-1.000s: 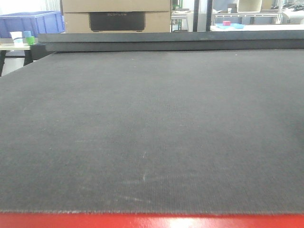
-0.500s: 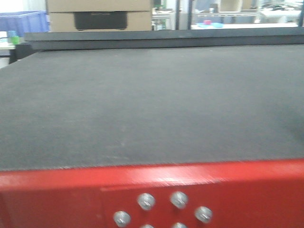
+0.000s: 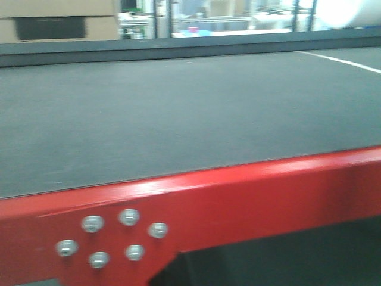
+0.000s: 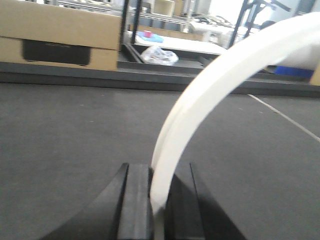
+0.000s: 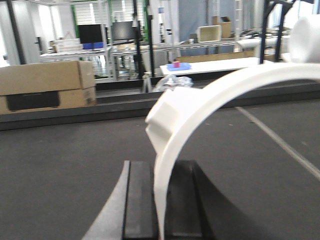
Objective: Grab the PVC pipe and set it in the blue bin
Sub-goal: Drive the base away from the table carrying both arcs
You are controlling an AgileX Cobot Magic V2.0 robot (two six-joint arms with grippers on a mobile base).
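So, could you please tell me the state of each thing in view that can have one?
Left gripper: shut on nothing; a white arc shows at the jaws.
Right gripper: shut on nothing as well; a white arc shows here too, and I cannot tell whether it is the same piece.
Cardboard box: closed, upright beyond the mat.

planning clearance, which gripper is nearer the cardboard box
Left, likely. The cardboard box looms larger ahead-left of the left gripper; from the right gripper it sits smaller, farther ahead-left.
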